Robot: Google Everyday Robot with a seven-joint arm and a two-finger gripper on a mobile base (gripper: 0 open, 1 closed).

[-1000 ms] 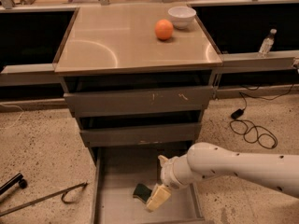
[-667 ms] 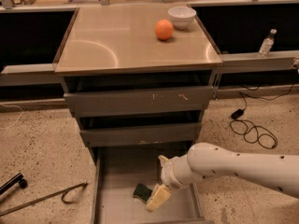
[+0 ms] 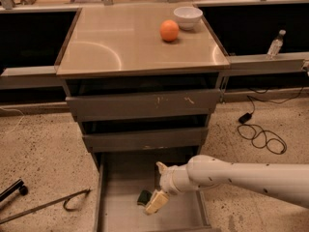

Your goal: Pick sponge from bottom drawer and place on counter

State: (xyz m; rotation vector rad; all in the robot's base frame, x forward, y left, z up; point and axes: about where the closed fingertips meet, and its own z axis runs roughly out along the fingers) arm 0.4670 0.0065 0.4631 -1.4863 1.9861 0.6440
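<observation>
While the big grey metal cabinet stands on the speckled floor, its square shiny beige-grey counter (image 3: pixel 120 47) shows on top. Lowest of all, the deep grey bottom drawer (image 3: pixel 120 214) is pulled out. A fat white robot arm (image 3: pixel 241 178) comes in over the drawer's right edge. Its cream gripper (image 3: pixel 157 202) hangs low near the middle of the drawer floor; it is wide open. A white bowl (image 3: pixel 188 17) and an orange ball (image 3: pixel 169 30) sit near the counter's far right corner. The small dark green sponge (image 3: pixel 143 197) lies on the drawer floor, right against the gripper's left side
</observation>
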